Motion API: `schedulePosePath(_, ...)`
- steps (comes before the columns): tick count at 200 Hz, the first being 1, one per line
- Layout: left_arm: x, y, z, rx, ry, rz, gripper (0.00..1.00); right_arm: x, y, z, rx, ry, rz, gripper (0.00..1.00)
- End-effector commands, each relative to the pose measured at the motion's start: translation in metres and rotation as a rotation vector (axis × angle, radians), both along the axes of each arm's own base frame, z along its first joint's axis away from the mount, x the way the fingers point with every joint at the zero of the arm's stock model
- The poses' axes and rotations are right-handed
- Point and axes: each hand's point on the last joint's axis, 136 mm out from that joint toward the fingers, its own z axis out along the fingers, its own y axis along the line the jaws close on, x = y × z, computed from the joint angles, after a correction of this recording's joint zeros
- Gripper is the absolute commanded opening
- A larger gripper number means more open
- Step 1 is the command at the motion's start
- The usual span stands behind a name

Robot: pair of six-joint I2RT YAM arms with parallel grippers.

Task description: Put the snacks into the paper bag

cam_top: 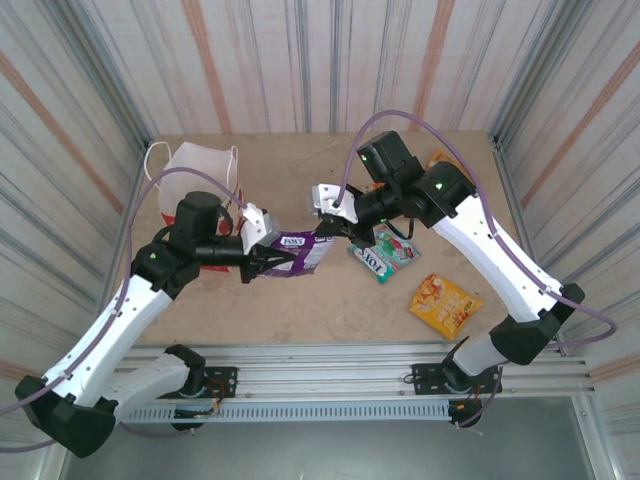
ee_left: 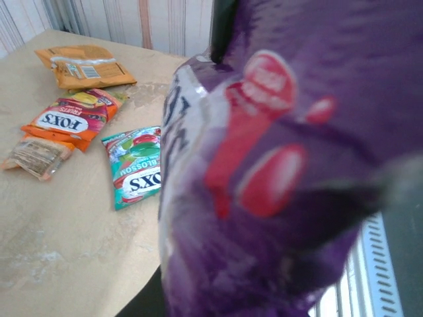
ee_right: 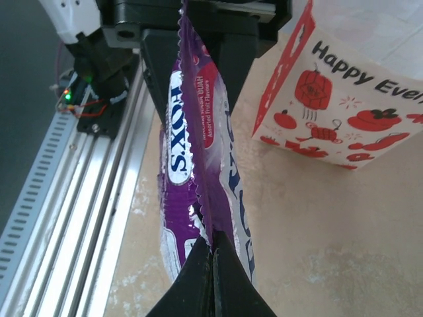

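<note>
Snacks [cam_top: 383, 255] lay unbagged toward three o'clock; our right pincer [ee_right: 211, 259] clenched the purple packet [ee_right: 198, 152]; the left pincer gripped its other end.

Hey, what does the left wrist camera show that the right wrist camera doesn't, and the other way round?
Left wrist view: the teal FOX'S packet, the orange-red FOX'S packet and an orange packet lying on the table. Right wrist view: the paper bag, plus the left gripper and the right gripper each pinching an end of the purple FOX'S packet. Shared: that purple packet, close up, and the table.
</note>
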Motion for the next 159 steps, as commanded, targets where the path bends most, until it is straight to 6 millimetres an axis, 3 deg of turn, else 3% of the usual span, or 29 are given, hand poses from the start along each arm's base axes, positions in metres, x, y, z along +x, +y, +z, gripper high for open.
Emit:
schedulePosePath(1, 0.002, 0.002, 0.029, -0.024, -0.088, 0.021, 0.07, 0.004, -0.005, 0.019, 0.076, -0.037, -0.069, 0.14)
schedulePosePath(23, 0.014, 0.007, 0.043, -0.010, -0.122, 0.096, 0.02, 0.019, -0.017, 0.033, 0.193, -0.049, -0.189, 0.39)
schedulePosePath(50, 0.037, 0.013, 0.074, -0.009, -0.201, 0.202, 0.00, 0.037, -0.041, 0.043, 0.364, -0.061, -0.363, 0.52)
schedulePosePath(73, 0.065, 0.018, 0.105, -0.013, -0.289, 0.313, 0.00, 0.038, -0.054, 0.031, 0.428, -0.033, -0.442, 0.54)
schedulePosePath(111, 0.122, 0.035, 0.163, -0.088, -0.408, 0.495, 0.01, 0.033, -0.054, -0.001, 0.451, 0.107, -0.501, 0.54)
schedulePosePath(133, 0.156, 0.053, 0.194, -0.107, -0.477, 0.624, 0.01, 0.032, -0.050, -0.019, 0.456, 0.158, -0.537, 0.54)
schedulePosePath(159, 0.190, 0.081, 0.212, -0.109, -0.507, 0.789, 0.01, 0.035, -0.049, -0.038, 0.429, 0.209, -0.611, 0.55)
